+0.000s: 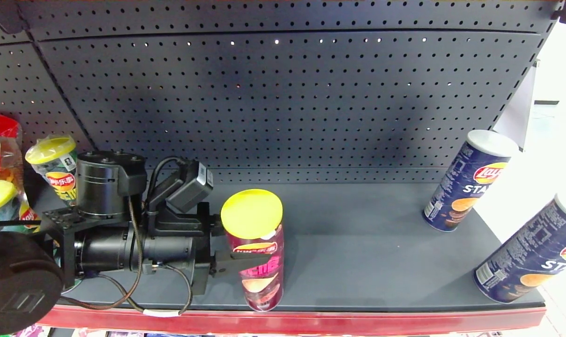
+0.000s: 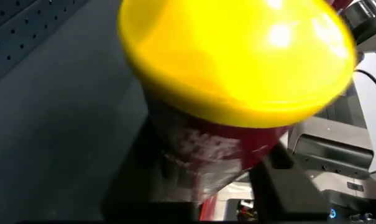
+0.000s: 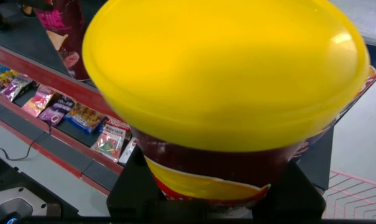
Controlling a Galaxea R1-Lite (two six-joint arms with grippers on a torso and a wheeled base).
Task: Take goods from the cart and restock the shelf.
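Observation:
A maroon chip can with a yellow lid (image 1: 255,243) stands upright on the dark shelf board (image 1: 358,243), close to its red front edge. My left gripper (image 1: 245,238) is opening around this can from the left, one finger (image 1: 248,256) crossing its front. The left wrist view has the same can (image 2: 237,68) between the dark fingers of the left gripper (image 2: 206,186). In the right wrist view my right gripper (image 3: 212,193) is shut on a second yellow-lidded can (image 3: 225,74), held off the shelf below its red edge (image 3: 45,68).
Two blue chip cans stand at the shelf's right end, one at the back (image 1: 470,187) and one at the front corner (image 1: 531,257). Yellow-lidded cans (image 1: 54,164) crowd the left end. A pegboard (image 1: 283,103) backs the shelf. Snack packets (image 3: 82,115) lie on a lower shelf.

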